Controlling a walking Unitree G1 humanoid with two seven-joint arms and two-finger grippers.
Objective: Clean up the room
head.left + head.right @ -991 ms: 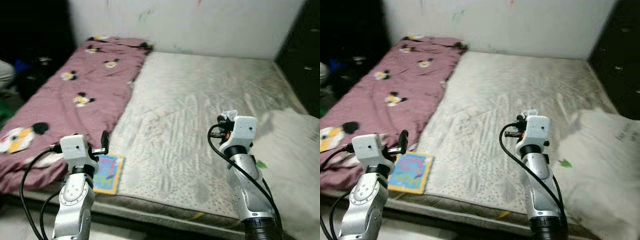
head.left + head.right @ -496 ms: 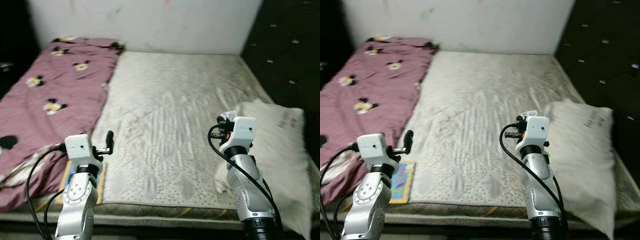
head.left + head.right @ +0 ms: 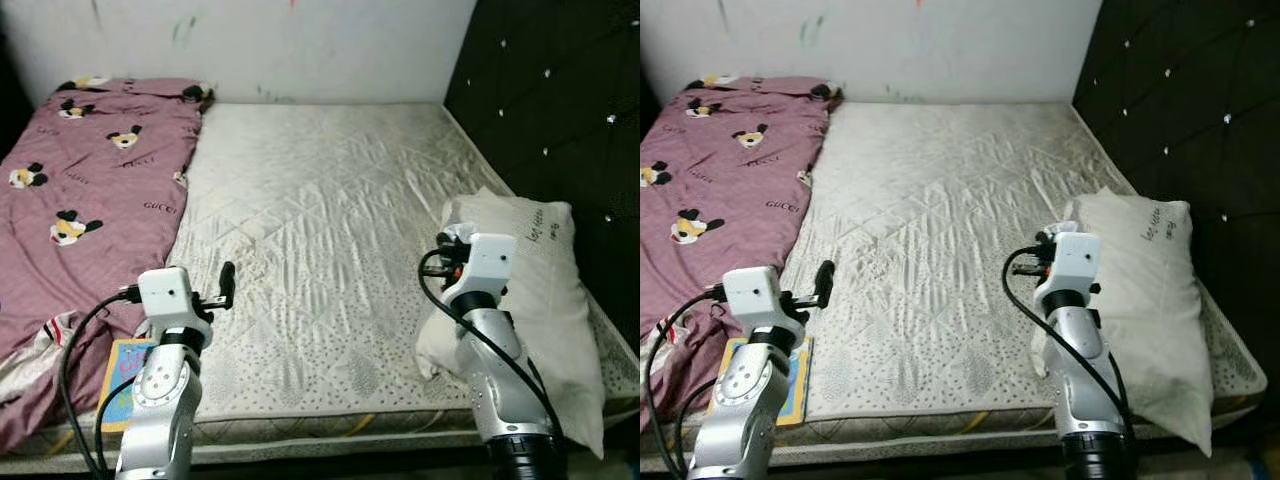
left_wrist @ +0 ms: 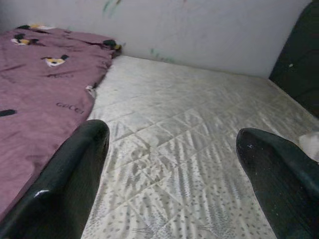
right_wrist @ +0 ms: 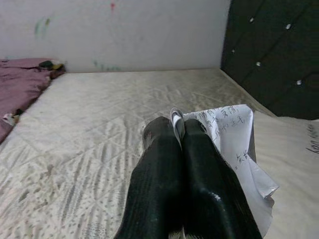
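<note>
Carrying step: paper scrap held, disposal spot needed.
My right gripper (image 5: pixel 178 130) pinches a written paper (image 5: pixel 234 134) at frame centre; left gripper (image 4: pixel 172 144) gapes empty. Next I judge: locate a bin.

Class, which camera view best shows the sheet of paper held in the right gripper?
The right wrist view: the paper is close up, its handwriting visible, pinched by the shut right gripper. In the eye views it is a small white scrap above the wrist.

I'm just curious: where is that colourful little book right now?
The colourful book lies at the near edge of the mattress on the robot's left, beside the pink blanket and partly behind the left arm.
</note>
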